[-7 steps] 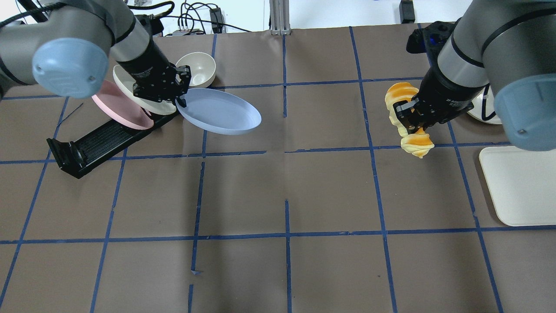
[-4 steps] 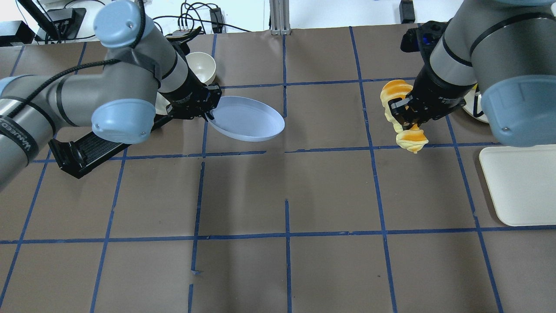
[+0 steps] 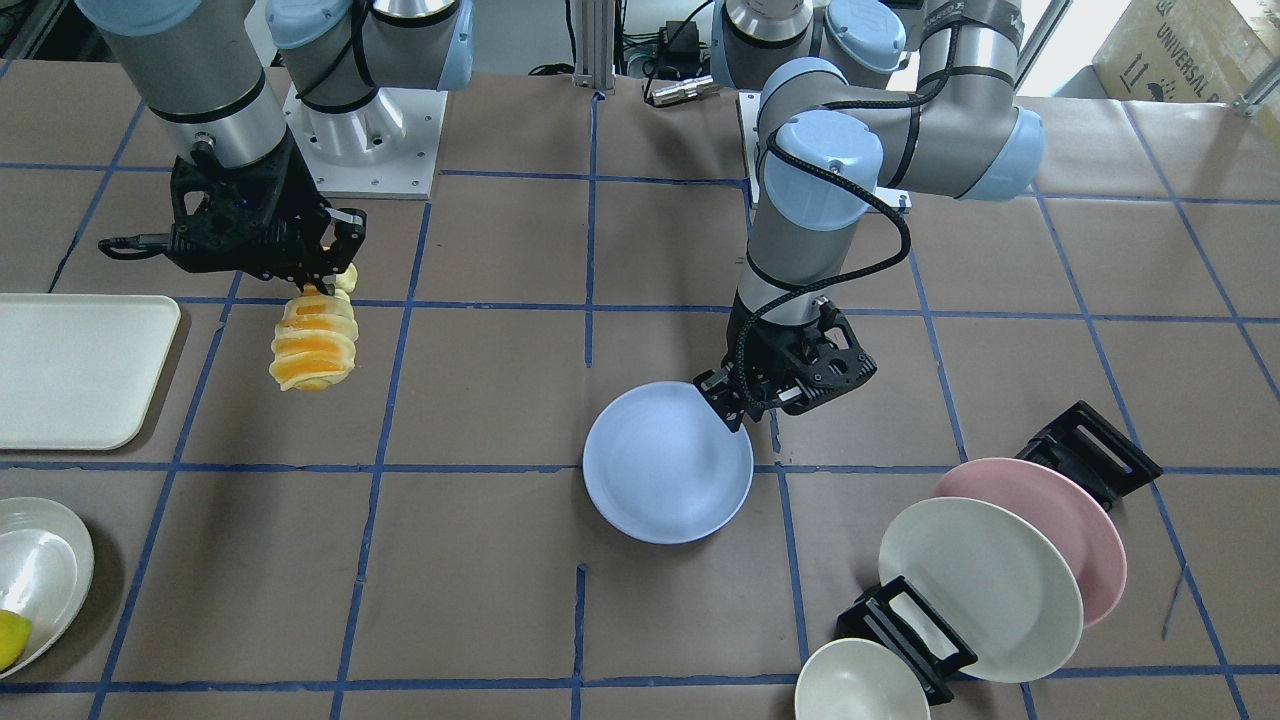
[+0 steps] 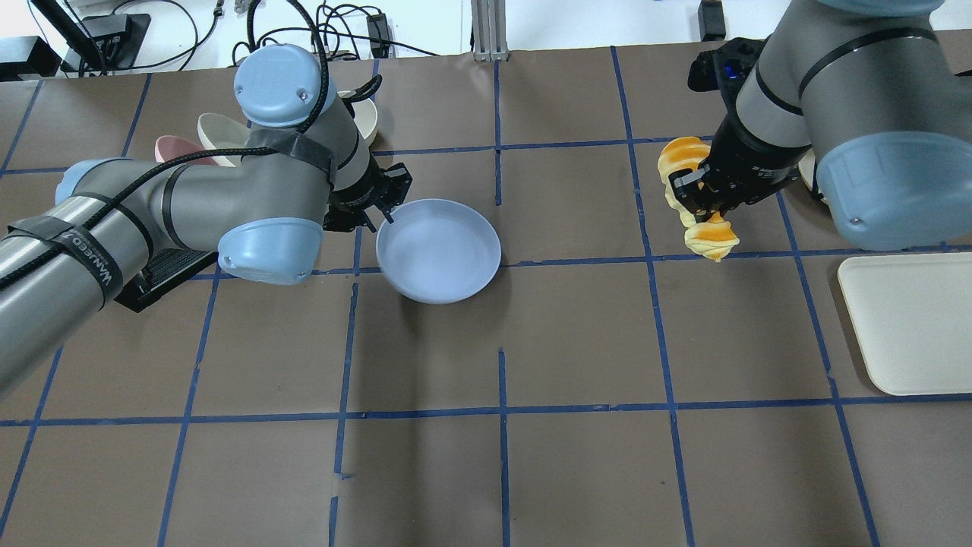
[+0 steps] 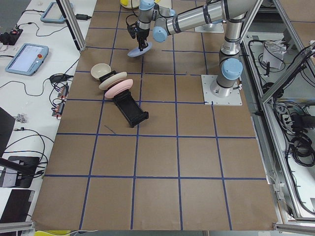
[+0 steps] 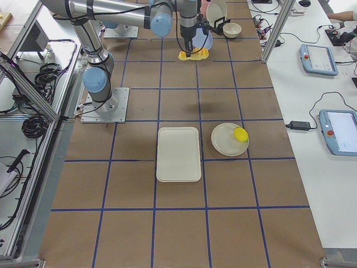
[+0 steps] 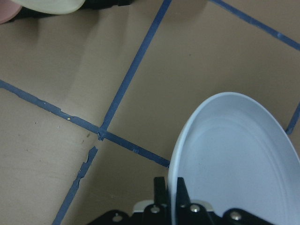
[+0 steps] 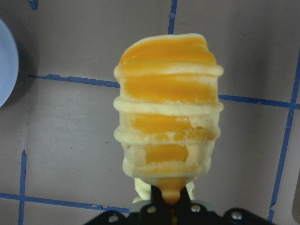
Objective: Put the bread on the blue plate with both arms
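Note:
The blue plate point(image 4: 439, 251) is pale lavender-blue and hangs nearly level, low over the table left of centre; it also shows in the front view point(image 3: 668, 478). It is clear of the table. My left gripper point(image 4: 377, 216) is opening slightly on the plate's rim at its far-left edge, as the left wrist view point(image 7: 172, 190) shows. The bread point(image 4: 711, 239), a ridged cream and orange loaf, hangs in the air at the right. My right gripper point(image 4: 710, 203) is shut on the bread near one end point(image 8: 168, 108); the other end points away from the gripper point(image 3: 312, 345).
A black rack point(image 3: 1095, 450) holds a pink plate point(image 3: 1060, 520) and a cream plate point(image 3: 980, 585), with a cream bowl point(image 3: 860, 685) beside it. A cream tray point(image 4: 907, 323) lies at the right edge. A white plate point(image 3: 40, 575) holds a yellow fruit point(image 3: 8, 638).
My left arm has carried the blue plate away from the rack toward the table's middle and brought it from tilted to nearly level. My right gripper with the bread has shifted slightly left.

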### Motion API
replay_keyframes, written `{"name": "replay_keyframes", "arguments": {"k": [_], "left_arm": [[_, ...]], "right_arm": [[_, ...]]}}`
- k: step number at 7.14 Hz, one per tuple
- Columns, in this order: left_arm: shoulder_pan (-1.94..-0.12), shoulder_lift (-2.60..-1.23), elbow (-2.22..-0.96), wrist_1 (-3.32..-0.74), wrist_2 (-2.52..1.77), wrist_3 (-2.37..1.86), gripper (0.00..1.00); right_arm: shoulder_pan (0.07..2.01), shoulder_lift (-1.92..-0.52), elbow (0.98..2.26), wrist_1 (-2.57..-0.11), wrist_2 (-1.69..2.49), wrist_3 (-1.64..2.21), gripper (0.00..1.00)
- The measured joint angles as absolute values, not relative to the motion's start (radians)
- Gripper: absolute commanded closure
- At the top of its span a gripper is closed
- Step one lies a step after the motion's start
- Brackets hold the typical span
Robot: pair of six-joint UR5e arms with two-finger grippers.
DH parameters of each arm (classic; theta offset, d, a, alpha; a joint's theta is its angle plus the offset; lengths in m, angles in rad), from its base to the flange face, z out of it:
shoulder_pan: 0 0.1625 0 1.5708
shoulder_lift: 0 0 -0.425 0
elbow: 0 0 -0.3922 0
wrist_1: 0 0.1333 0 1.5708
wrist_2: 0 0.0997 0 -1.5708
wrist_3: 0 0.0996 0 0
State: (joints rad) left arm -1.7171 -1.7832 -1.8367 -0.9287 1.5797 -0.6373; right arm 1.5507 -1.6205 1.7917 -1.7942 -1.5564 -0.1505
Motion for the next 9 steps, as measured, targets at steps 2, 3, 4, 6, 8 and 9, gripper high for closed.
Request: {"name": "replay_keyframes", "arguments": {"k": [2,3,4,6,8,9], "left_arm": [[-1.715,-1.783,-1.832,-0.928,1.572,-0.629,0.00],[-1.698,-1.783,-1.824,-0.929,1.570,-0.546,0.00],[-1.652,-1.779,-1.818,-0.935,1.567,-0.344,0.00],[-1.538,-1.762,-1.815,-0.967,1.549,0.018,0.00],[-1.446,-1.757,-1.814,-0.991,1.545,0.244,0.00],[-1.397,-1.755,-1.808,-1.016,1.544,0.330,0.00]], "right_arm": [[1.552,-1.618,1.793,-1.795,-1.555,-0.150,0.96],[1.560,-1.609,1.793,-1.798,-1.542,-0.142,0.96],[1.594,-1.582,1.792,-1.825,-1.519,-0.111,0.96],[1.768,-1.474,1.785,-1.981,-1.491,0.066,0.96],[1.966,-1.320,1.761,-2.181,-1.495,0.262,0.96],[2.027,-1.251,1.730,-2.233,-1.498,0.314,0.96]]}}
